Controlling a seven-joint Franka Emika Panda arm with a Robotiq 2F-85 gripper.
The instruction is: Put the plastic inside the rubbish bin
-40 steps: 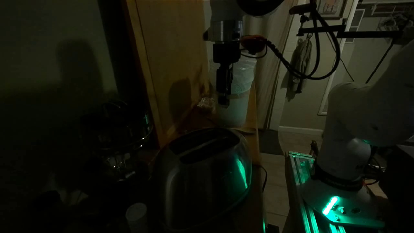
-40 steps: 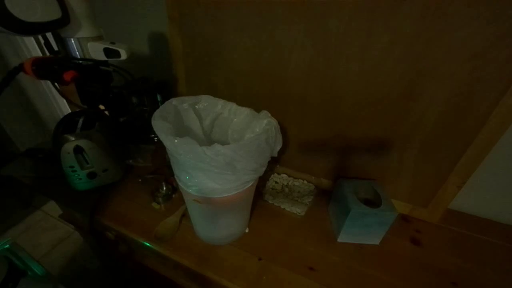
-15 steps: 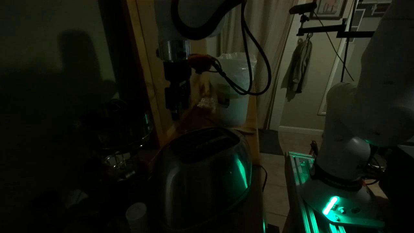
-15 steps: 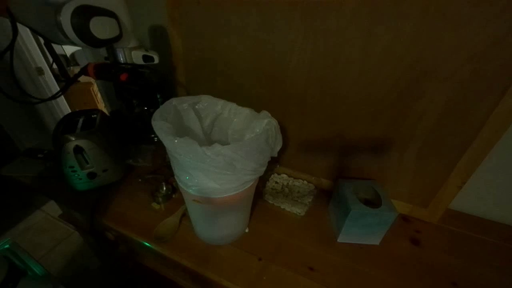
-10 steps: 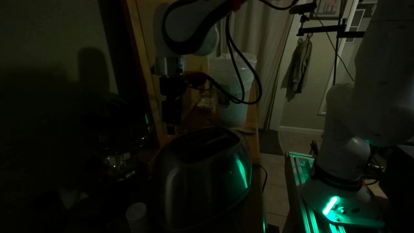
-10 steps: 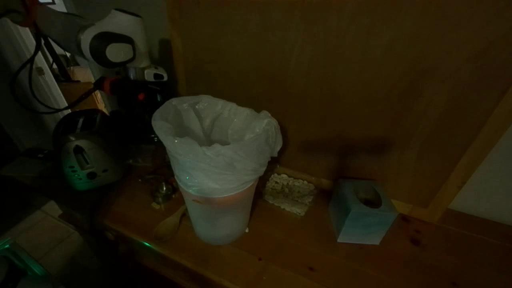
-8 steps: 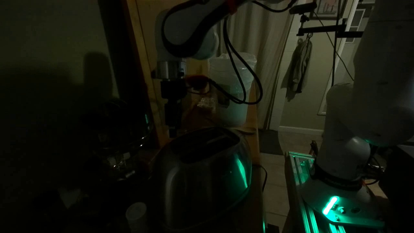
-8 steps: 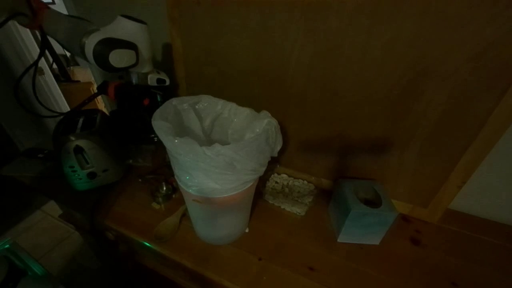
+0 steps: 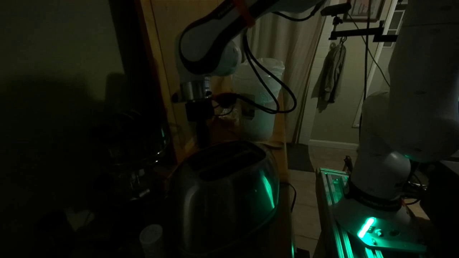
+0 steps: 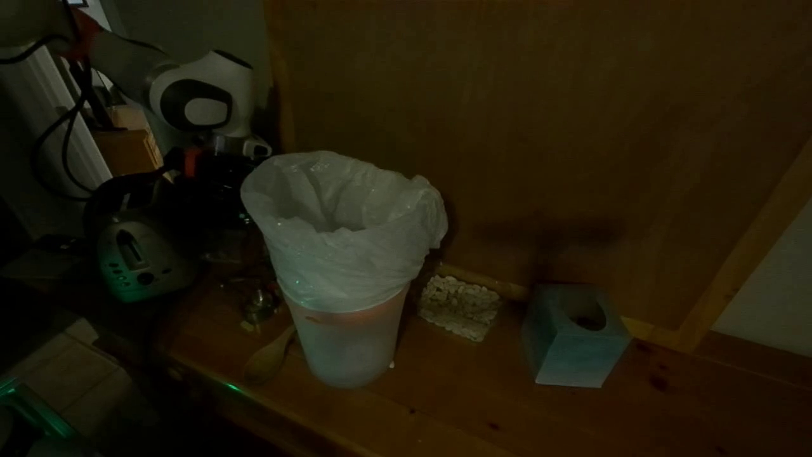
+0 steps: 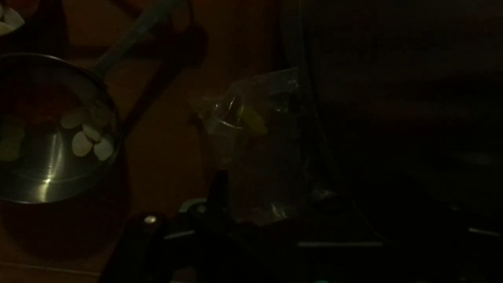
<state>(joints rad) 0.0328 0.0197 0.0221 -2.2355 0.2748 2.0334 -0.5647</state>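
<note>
In the wrist view a crumpled clear plastic bag (image 11: 251, 118) lies on the wooden surface, against the dark side of the toaster. A faint sheen beside the toaster in an exterior view looks like the same plastic (image 10: 223, 255). My gripper (image 11: 310, 188) hangs low over the bag, pointing down; its left finger (image 11: 219, 188) stands wide at the bag's left edge. The right finger is lost in darkness, and nothing is gripped. In an exterior view the gripper (image 9: 203, 143) is just behind the toaster. The rubbish bin (image 10: 347, 343), whitish and lined with a white bag, stands upright farther along the counter (image 9: 260, 123).
The toaster (image 9: 229, 204) stands right beside the gripper. A metal cup with a handle (image 11: 47, 173) holds pale pieces. Around the bin are a wooden spoon (image 10: 269, 358), a tray of pale pebbles (image 10: 460, 311) and a tissue box (image 10: 574, 349). A wooden panel (image 10: 539, 127) rises behind.
My arm has swung away from the bin to the toaster's side and come down. Over the last half second it has sunk a little more. The bin and toaster have stayed put.
</note>
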